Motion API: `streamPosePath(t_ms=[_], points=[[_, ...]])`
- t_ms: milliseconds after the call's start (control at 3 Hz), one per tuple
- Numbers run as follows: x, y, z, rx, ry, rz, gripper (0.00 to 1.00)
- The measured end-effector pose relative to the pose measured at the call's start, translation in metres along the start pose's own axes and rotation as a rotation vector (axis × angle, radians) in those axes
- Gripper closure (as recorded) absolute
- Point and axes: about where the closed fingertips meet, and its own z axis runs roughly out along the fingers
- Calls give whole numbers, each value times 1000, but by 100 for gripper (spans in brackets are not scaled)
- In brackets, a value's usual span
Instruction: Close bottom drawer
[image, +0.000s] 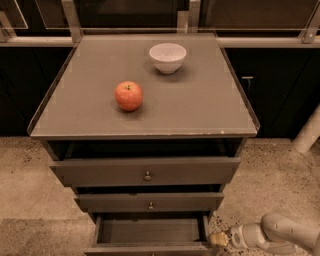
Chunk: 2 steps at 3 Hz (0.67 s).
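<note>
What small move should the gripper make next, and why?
Probably ease the gripper across to the front of the bottom drawer. The drawer stands pulled out, interior showing, and the gripper sits beside its right front corner, not yet placed to push.

3 drawers (145, 171), 1 apple (128, 96), 1 bowl (167, 57), 1 gripper (218, 239) by btm drawer (150, 231), right side.

The end effector (218, 239) hangs low, just beside the open bottom drawer (150, 231) at its right front corner. The drawer's side wall blocks its left, and the floor (280, 190) gives room rightward.
</note>
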Motion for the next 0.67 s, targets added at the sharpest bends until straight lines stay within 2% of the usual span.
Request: streamPosePath(t_ms=[333,667], points=[[-2,6,-3,-1,-19,-11,100],[15,-11,9,-8,13,91,100]])
